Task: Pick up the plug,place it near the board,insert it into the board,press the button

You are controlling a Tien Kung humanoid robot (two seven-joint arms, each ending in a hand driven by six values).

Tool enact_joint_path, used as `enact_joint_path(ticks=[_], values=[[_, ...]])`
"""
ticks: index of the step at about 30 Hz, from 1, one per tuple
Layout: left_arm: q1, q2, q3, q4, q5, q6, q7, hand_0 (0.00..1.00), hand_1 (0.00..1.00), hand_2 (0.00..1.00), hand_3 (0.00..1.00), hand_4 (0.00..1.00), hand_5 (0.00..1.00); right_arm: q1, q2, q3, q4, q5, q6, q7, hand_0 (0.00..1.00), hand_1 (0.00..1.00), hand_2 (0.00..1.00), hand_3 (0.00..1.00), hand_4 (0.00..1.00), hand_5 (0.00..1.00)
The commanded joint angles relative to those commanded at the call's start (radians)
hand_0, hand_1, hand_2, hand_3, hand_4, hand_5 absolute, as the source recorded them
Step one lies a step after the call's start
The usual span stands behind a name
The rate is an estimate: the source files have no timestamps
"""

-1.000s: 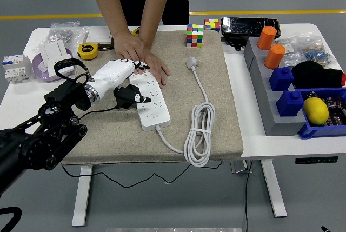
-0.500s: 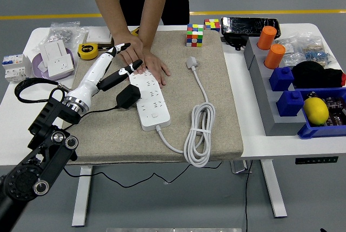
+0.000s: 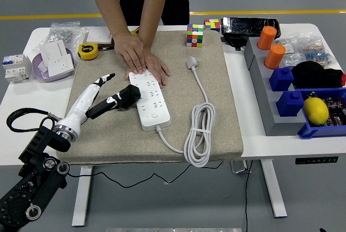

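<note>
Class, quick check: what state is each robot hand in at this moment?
Left hand: fingers extended, holding nothing, tips by the black plug.
Right hand: not in view.

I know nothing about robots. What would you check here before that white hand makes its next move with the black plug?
1. Plug location: the black plug lies on the mat against the power strip's left side, not in a socket. Not ok.
2. Grip: the left hand reaches toward the plug, fingers stretched out; a real hold is unclear. Cannot tell.
3. Strip held steady: a person's hands press on its far end. Ok.
4. Sockets free: the near sockets show nothing plugged in. Ok.
5. Clearance from the person's hands: the robot hand is apart from them. Ok.
6. Button: visible on the strip's near end, nothing touching it. Ok.
</note>
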Motion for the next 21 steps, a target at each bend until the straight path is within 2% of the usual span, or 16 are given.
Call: enact_joint_path(ticks=[21], values=[[-0.021, -0.005, 0.074, 0.042, 0.018, -0.007, -0.001, 0.998, 0.998, 0.980, 0.936, 0.998, 0.998, -0.001, -0.001, 0.000, 0.000, -0.001, 0.000, -0.001, 0.832, 0.766, 0.761, 0.795, 0.998, 0.918]])
